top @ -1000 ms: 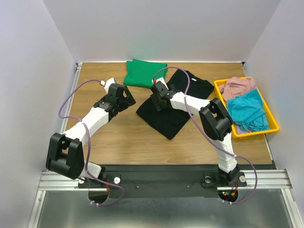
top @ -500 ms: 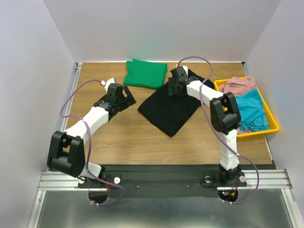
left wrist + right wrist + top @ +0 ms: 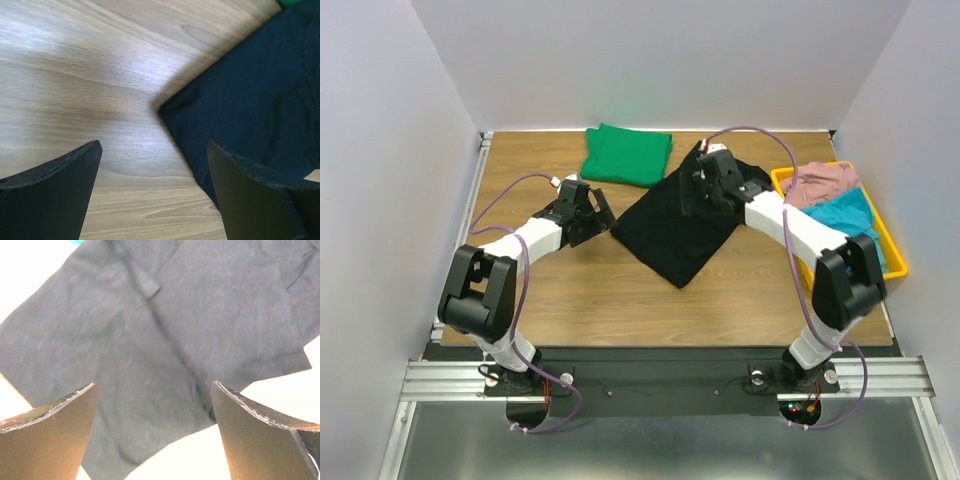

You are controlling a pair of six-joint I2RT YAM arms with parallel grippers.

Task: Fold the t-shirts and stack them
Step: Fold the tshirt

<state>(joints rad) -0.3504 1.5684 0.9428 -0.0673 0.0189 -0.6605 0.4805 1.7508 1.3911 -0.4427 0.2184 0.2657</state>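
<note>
Item 1, black t-shirt (image 3: 670, 235): we find it lying flat near the centre of the table (image 3: 570, 290), long axis running 1 to 7 o'clock
Item 2, green t-shirt (image 3: 627, 155): folded at 12 o'clock, long axis 9 to 3
Left gripper (image 3: 603, 213): jaws spread, empty, over bare table beside the black shirt's 9 o'clock corner
Right gripper (image 3: 692, 200): spread, empty, above the black cloth

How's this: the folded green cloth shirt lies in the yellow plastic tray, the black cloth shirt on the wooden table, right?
No: the top view shows the folded green cloth shirt on the wooden table, outside the yellow plastic tray. The black cloth shirt does lie there.
</note>
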